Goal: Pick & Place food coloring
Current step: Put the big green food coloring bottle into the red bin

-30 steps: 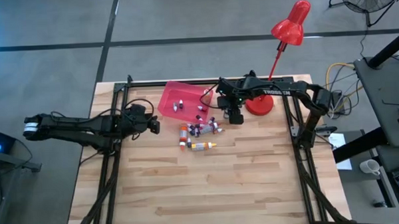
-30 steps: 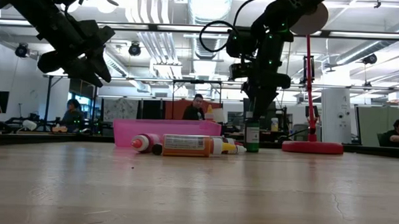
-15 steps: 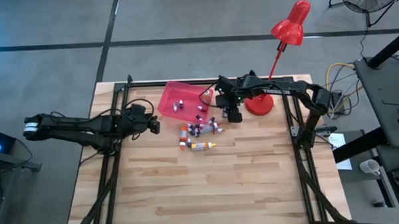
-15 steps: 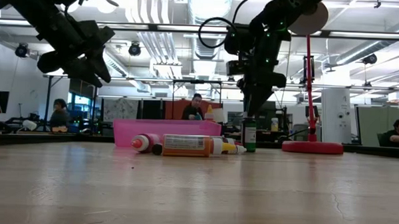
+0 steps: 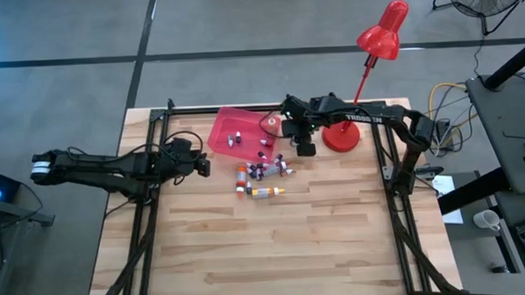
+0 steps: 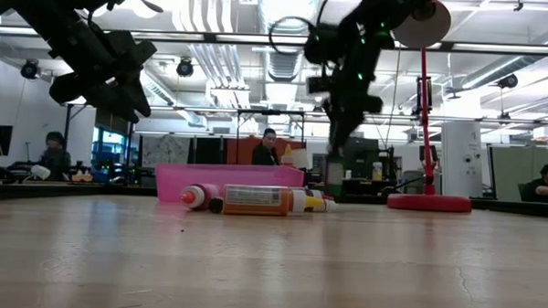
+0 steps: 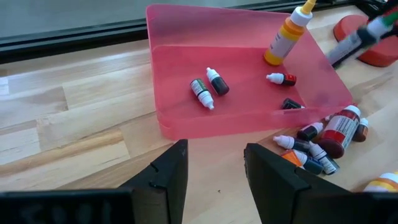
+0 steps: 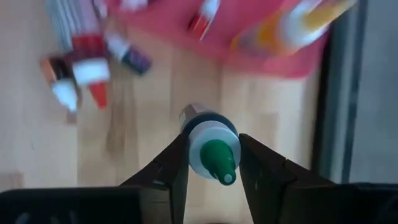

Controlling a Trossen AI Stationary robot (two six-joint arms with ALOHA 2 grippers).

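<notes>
My right gripper is just right of the pink tray, shut on a small food coloring bottle with a white collar and a green nozzle. In the low view this bottle hangs blurred under the fingers. Several more food coloring bottles lie in a pile on the table in front of the tray. Others lie inside the tray, where a yellow-orange bottle stands upright. My left gripper waits open above the table, left of the tray. My right gripper pinches the bottle's white collar, just under the green nozzle, between its two fingers. The fingers come from above, pointing steeply down. The bottle hangs upright below them, nozzle up, just clear of the table.
A red desk lamp stands on its round base just right of my right gripper, its head beyond the table's far edge. Black frame rails run along the table's left, right and far sides. The near half of the wooden table is bare.
My right gripper has risen and gone a little toward the tray and the far edge. The green-nozzled bottle, which stood upright on the table, has come up off it and moved along with the gripper.
</notes>
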